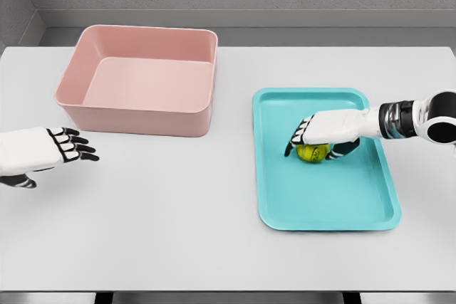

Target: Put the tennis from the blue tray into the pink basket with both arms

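Head view is showing the right hand (320, 137) curling over the tennis ball (312, 152), which is sitting mid blue tray (285, 204). Fingers look wrapped around the top, though I can't tell if the grip is really firm. I'd say get the thumb properly under before lifting, so it isn't rolling out. Left hand (50, 149) is hovering spread over the bench (178, 218), near the pink basket (135, 122), holding nothing.

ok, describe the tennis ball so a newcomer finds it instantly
Find the blue tray on the table's right side. Near its middle, under the right hand, sits the tennis ball. It is the only yellow-green round thing; the pink basket is empty.
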Action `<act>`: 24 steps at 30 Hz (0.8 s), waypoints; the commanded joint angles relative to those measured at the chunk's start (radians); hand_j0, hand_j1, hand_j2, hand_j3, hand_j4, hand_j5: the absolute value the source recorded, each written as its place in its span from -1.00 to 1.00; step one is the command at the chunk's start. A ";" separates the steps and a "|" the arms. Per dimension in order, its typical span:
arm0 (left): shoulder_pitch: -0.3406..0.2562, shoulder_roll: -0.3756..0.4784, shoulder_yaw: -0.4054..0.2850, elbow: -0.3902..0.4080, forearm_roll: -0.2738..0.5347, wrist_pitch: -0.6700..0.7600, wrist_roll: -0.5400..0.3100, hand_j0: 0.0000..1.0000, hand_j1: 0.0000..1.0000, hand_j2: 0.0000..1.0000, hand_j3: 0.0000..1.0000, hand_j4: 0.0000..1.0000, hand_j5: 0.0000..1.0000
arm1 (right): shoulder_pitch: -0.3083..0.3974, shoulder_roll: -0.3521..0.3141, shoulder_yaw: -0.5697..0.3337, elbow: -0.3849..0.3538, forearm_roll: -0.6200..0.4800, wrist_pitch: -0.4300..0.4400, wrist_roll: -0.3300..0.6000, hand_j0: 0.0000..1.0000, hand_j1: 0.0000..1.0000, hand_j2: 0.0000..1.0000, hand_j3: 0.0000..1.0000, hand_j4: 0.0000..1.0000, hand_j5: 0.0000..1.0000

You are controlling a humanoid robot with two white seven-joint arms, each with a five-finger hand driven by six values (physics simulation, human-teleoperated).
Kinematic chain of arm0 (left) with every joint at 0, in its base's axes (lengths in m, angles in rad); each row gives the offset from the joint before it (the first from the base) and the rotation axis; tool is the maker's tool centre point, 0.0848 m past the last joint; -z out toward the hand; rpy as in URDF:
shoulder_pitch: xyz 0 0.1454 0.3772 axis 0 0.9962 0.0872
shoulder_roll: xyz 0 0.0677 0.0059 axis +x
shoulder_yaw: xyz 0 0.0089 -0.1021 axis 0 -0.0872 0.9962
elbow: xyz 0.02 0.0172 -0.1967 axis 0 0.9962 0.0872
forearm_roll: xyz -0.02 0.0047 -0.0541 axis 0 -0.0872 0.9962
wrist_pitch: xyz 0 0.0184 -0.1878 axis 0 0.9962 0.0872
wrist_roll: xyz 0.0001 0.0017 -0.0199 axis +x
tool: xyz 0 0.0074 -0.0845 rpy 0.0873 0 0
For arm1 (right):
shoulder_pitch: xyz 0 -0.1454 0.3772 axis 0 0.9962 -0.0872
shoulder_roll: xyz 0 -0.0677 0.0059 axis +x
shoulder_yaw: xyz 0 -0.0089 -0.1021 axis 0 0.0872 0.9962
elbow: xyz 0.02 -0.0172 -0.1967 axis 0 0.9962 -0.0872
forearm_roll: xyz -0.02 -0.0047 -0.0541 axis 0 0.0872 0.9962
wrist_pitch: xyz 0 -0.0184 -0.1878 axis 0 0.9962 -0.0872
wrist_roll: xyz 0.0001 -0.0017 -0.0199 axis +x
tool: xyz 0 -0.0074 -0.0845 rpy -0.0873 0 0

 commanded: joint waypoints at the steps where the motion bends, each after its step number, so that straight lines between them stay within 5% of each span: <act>1: 0.000 -0.022 0.000 0.007 0.001 0.002 0.000 1.00 1.00 1.00 1.00 1.00 1.00 | 0.000 0.000 -0.001 0.000 -0.003 0.002 0.000 0.28 0.28 0.28 0.28 0.28 0.28; 18: 0.002 -0.015 0.007 0.007 0.016 0.002 0.003 1.00 1.00 1.00 1.00 1.00 1.00 | -0.005 -0.006 -0.038 -0.012 -0.015 0.002 0.000 -0.08 -0.08 -0.08 -0.08 -0.08 -0.08; 24: 0.014 -0.011 0.003 0.029 0.125 0.002 0.006 1.00 1.00 1.00 1.00 1.00 1.00 | -0.005 -0.021 -0.082 -0.064 -0.017 0.002 0.000 -0.22 -0.22 -0.22 -0.22 -0.22 -0.22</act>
